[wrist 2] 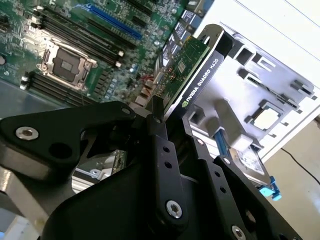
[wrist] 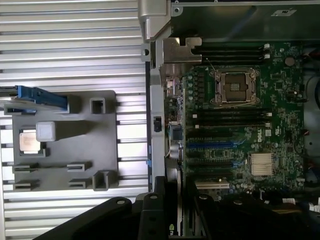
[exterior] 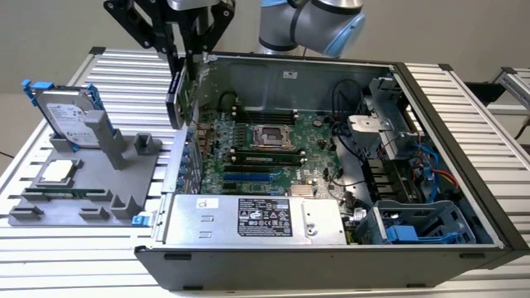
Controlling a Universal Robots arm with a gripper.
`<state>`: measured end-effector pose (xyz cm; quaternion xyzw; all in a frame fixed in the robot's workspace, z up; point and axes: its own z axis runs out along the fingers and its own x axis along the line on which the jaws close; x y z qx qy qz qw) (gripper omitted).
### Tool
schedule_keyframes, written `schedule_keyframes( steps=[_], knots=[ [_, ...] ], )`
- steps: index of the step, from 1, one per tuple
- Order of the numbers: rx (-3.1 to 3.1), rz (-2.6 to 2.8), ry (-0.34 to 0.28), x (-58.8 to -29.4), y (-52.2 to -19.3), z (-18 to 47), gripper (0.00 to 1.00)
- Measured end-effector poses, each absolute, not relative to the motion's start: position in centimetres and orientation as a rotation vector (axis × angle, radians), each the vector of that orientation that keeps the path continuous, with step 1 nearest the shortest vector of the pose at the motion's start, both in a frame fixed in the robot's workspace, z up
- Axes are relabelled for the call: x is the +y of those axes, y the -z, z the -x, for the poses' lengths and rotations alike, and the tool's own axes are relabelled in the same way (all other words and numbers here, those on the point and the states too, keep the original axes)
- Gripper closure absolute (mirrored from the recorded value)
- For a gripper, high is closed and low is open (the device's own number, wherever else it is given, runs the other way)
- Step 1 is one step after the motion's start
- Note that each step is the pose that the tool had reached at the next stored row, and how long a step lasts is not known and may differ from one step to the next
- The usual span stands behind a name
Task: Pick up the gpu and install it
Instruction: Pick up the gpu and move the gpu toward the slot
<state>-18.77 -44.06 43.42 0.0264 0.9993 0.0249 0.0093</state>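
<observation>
My gripper is shut on the gpu, which hangs on edge from the black fingers. It hovers above the open computer case's wall on the exterior view's left, clear of the motherboard. In the second wrist view the gpu shows a green board face and a black cooler edge, clamped in the gripper. Below it lie the motherboard's expansion slots, one of them blue. In the first wrist view the blue slot sits just inside the case wall.
A grey parts fixture on the slatted table holds a silver hard drive with blue rails, a processor chip and a thin memory stick. Inside the case are a power supply, cables and a blue drive cage.
</observation>
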Motion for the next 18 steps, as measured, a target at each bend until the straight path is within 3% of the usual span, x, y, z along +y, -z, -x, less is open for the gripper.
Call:
schedule_keyframes(
  steps=[18],
  knots=[
    [3.121,-0.082,-0.078,-44.1,-43.4,16.0,1.0]
  ],
)
